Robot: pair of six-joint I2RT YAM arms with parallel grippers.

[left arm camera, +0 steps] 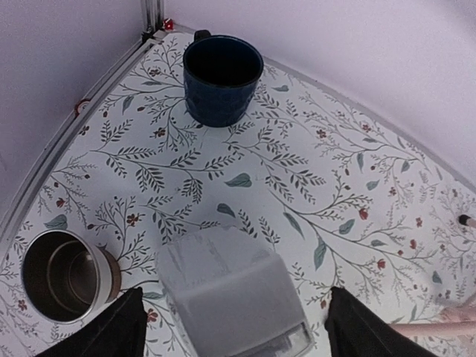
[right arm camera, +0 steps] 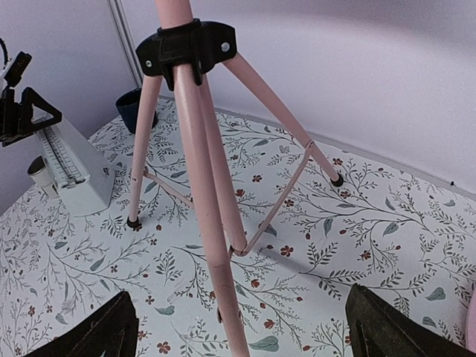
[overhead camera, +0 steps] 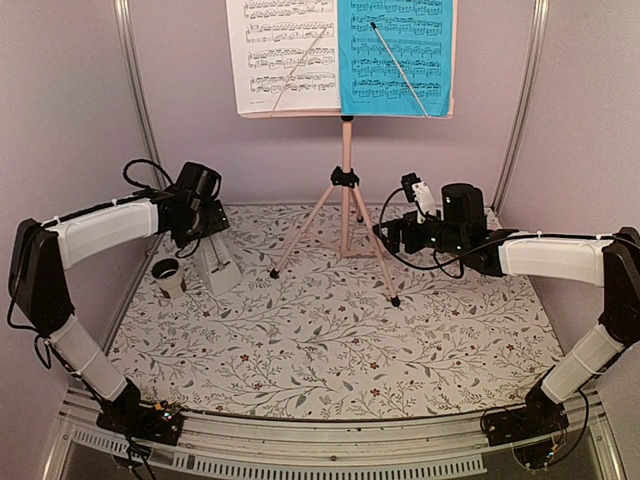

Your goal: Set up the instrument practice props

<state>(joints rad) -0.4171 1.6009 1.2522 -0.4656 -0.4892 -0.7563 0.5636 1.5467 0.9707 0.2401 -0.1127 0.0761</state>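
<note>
Metronome [overhead camera: 218,262], small white pyramid-shaped one, is sitting left of the pink tripod music stand [overhead camera: 346,150]; left gripper [left arm camera: 232,331] is straddling it wide open, gripping nothing. Probably light, rigid, tippy: I'm favouring its narrow upper part. Right gripper [right arm camera: 239,327], right of stand, is hanging open, empty.

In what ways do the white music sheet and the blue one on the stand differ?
The white sheet is plain white; the blue sheet is bright blue. The white sheet sits on the left in the top view, the blue sheet on the right. The white sheet's wire slants down-left; the blue sheet's wire slants down-right. Both stand upright and carry printed staves.
</note>
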